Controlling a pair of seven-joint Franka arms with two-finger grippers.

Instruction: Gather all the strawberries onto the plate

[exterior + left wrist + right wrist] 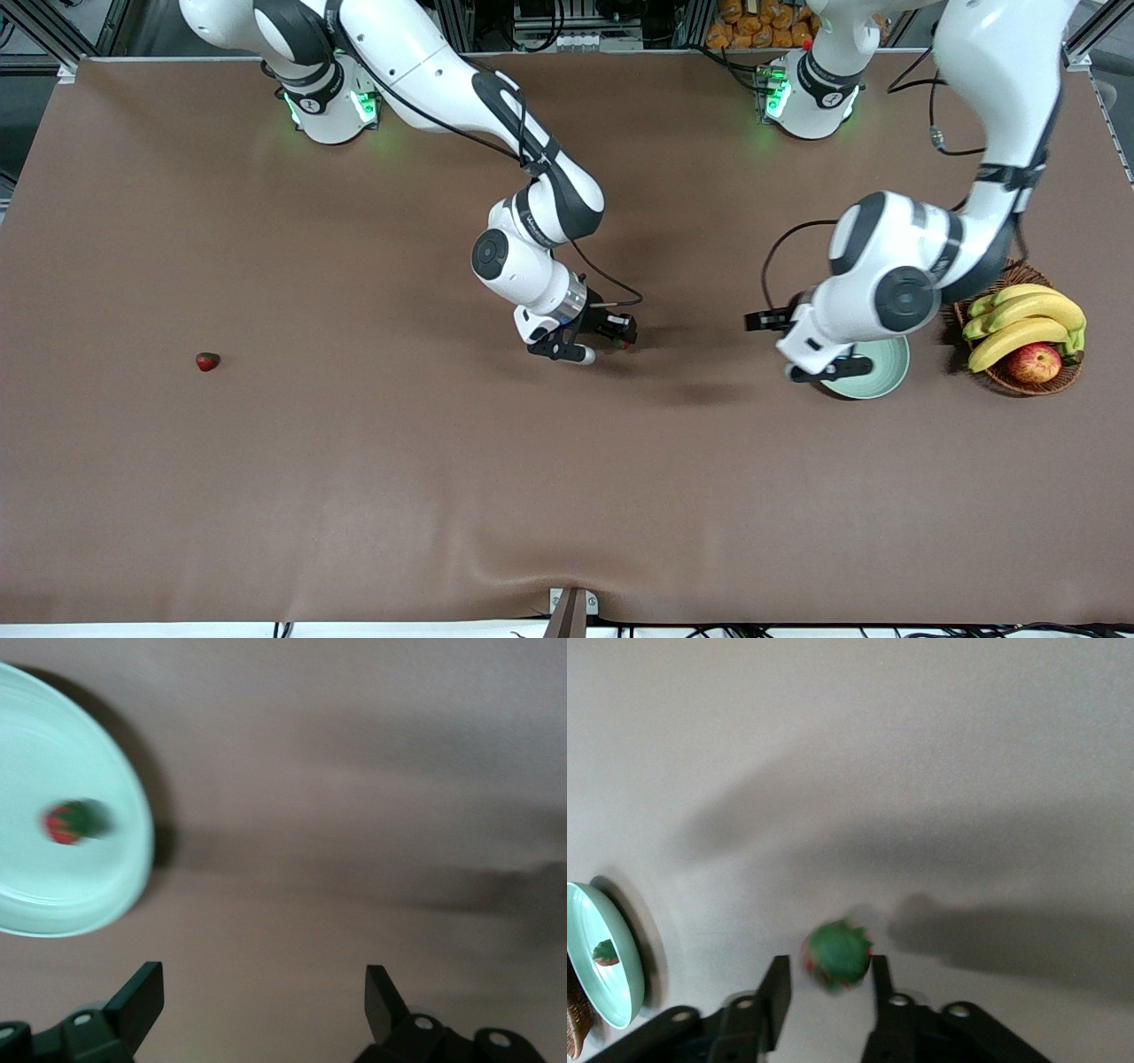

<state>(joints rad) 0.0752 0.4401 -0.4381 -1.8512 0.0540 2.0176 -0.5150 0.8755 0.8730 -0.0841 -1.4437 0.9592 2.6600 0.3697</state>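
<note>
Desk point(354, 496): brown mat covering the whole top, slightly rippled along the edge nearest the front camera.

Directly on it:
- one strawberry point(207, 361) alone, toward the right arm's end, well apart from everything else
- mint-green plate point(886, 372) toward the left arm's end – partly covered by the left arm in the front view
- wicker basket point(1028, 383) just beside the plate, closer still to that end of the desk
- both arm bases along the edge farthest from the front camera

Dark arm shadows fall on the mat around mid-desk.
</note>
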